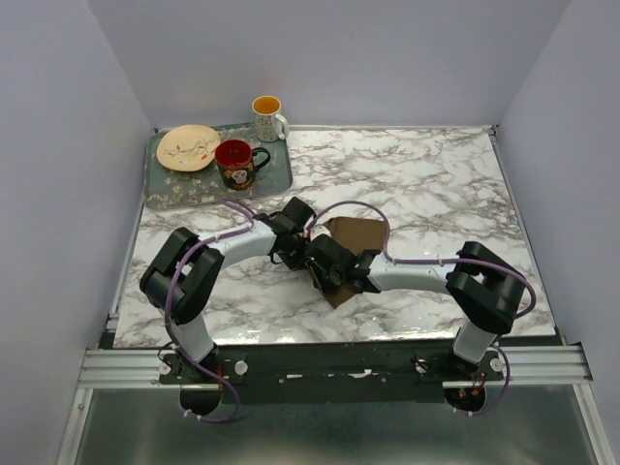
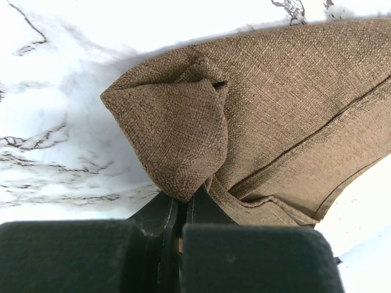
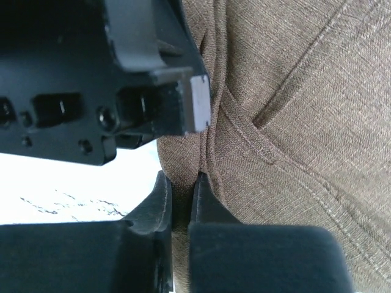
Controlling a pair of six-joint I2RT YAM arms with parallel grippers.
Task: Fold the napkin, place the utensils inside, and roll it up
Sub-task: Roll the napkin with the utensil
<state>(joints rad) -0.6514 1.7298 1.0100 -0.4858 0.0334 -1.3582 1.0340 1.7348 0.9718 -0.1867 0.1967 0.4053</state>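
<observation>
Two arms meet over one dark brown napkin (image 1: 360, 232), which lies crumpled near the middle of the marble table (image 1: 436, 184). Farthest left of the napkin, beyond it and well apart from it, sits a grey-green tray (image 1: 194, 191). It carries a pale patterned plate (image 1: 188, 147) on the side away from the napkin and a red mug (image 1: 235, 163) on the side nearer the napkin. A white mug (image 1: 267, 116) with a yellow inside stands farther back from the napkin than either.

Next comes the left gripper (image 1: 298, 247), reaching onto the napkin's left part from above. In its wrist view the left gripper (image 2: 183, 204) is clenched tight, with no gap between the fingers. It grasps a bunched fold of the napkin (image 2: 293, 110) that puffs into a rounded pouch just past the fingertips. Hem lines cross the flatter cloth to the pouch's right.

From the napkin's right side the right gripper (image 1: 327, 263) comes in and ends just beside the left one, over the napkin's near-left part. Its wrist view shows the right gripper (image 3: 182, 183) pinched on an edge of the napkin (image 3: 293, 122), with cloth running down between the two dark fingers. The black body of the left gripper (image 3: 91, 91) fills the space just left of that cloth, and its pale tip lies against the fabric. The rest of the napkin spreads away to the right of both grips, partly hidden under the arms in the overhead view.
</observation>
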